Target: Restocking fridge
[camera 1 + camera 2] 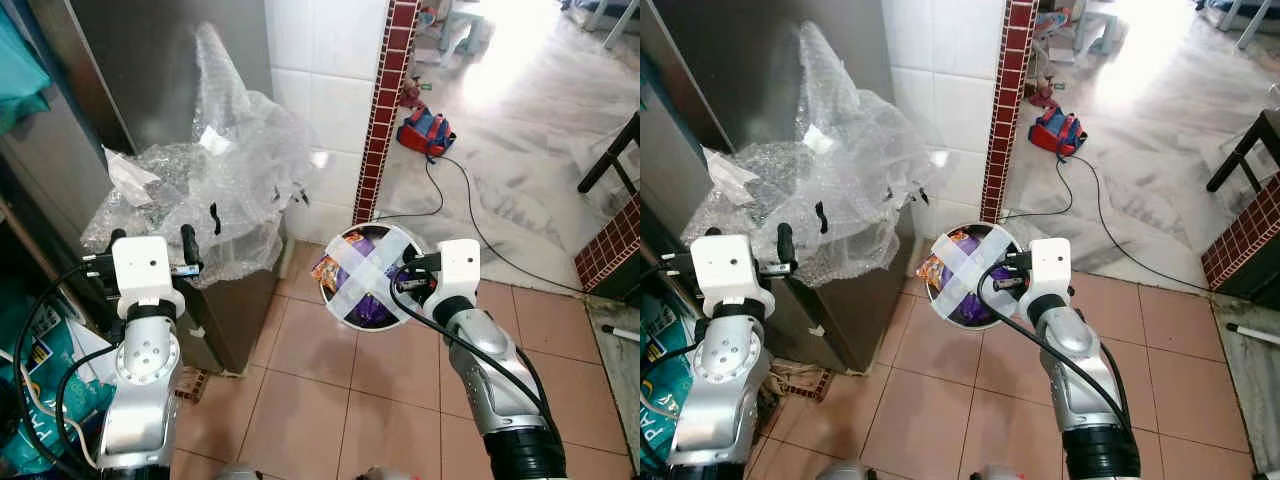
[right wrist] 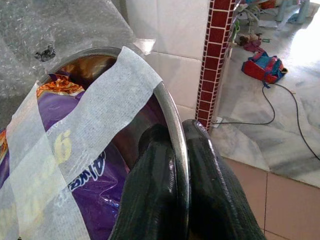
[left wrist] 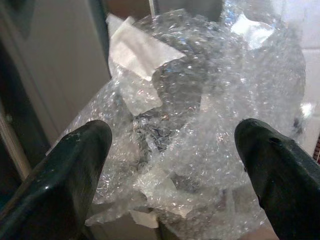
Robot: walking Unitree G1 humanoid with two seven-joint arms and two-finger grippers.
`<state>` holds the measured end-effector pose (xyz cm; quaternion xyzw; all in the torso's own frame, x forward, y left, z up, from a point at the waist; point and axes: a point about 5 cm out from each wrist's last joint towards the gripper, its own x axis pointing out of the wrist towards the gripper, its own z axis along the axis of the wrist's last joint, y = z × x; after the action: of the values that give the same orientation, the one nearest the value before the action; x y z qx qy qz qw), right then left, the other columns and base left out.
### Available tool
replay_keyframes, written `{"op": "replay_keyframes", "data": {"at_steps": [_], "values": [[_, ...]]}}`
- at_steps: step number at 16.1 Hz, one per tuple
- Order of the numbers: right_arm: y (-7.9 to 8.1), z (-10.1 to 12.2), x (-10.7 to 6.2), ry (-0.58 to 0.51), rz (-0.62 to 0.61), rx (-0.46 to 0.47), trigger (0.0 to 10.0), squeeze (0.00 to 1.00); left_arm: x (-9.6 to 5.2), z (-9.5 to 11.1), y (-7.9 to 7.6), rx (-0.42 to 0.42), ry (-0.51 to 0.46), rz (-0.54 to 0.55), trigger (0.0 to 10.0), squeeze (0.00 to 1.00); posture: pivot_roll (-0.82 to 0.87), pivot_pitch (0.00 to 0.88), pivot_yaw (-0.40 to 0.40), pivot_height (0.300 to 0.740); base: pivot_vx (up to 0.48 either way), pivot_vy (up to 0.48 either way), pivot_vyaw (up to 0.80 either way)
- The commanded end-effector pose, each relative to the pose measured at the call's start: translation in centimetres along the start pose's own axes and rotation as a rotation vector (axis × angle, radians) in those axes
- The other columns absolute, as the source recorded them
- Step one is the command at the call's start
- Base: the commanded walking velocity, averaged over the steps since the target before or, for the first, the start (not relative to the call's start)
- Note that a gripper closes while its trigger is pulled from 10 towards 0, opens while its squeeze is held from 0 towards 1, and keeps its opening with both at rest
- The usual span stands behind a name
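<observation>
A round metal bowl (image 1: pixel 334 296) holds purple and orange snack packets (image 2: pixel 80 175), with two white tape strips (image 1: pixel 372 268) crossed over its mouth. My right gripper (image 1: pixel 408 281) is shut on the bowl's rim (image 2: pixel 172 120), holding it above the tiled floor. My left gripper (image 1: pixel 152 247) is raised and open, its fingers (image 3: pixel 65 170) spread in front of a heap of bubble wrap (image 1: pixel 215 165). The bubble wrap lies on top of a low dark cabinet (image 1: pixel 232 305), against a tall grey steel surface (image 1: pixel 160 60).
A white tiled wall with a dark red tile strip (image 1: pixel 385 110) stands just behind the bowl. A red and blue bag (image 1: pixel 426 131) and a black cable (image 1: pixel 470 215) lie on the floor beyond. Dark furniture (image 1: pixel 610 160) is at far right. Packaged goods (image 1: pixel 35 380) sit at lower left.
</observation>
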<state>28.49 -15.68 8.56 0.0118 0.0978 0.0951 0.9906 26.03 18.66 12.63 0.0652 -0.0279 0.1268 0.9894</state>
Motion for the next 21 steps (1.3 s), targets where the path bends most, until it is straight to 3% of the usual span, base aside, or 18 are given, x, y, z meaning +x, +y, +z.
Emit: {"op": "replay_keyframes", "data": {"at_steps": [1,11,15,21], "values": [[0.1,0.9,0.1,-0.043,0.008,-0.006,10.0,0.0,0.1,-0.6,0.2,-0.011,0.038,0.011,10.0,0.0,0.04,0.0,-0.008,0.74,0.0,0.0,0.76],[0.0,1.5,0.3,-0.054,-0.035,0.019,10.0,0.0,0.5,0.0,-0.9,-0.023,0.031,-0.091,10.0,0.0,0.04,0.0,0.002,0.74,0.0,0.406,0.08],[0.4,1.1,0.2,-0.046,-0.036,0.026,10.0,0.0,0.5,0.5,-1.4,-0.031,-0.006,-0.167,10.0,0.0,0.04,0.0,0.007,0.74,0.0,0.0,-0.58],[0.2,0.9,0.2,-0.043,-0.033,0.016,10.0,0.0,-0.1,0.5,-2.4,-0.061,-0.017,-0.188,10.0,0.0,0.04,0.0,-0.008,0.74,0.085,0.0,0.0]]}}
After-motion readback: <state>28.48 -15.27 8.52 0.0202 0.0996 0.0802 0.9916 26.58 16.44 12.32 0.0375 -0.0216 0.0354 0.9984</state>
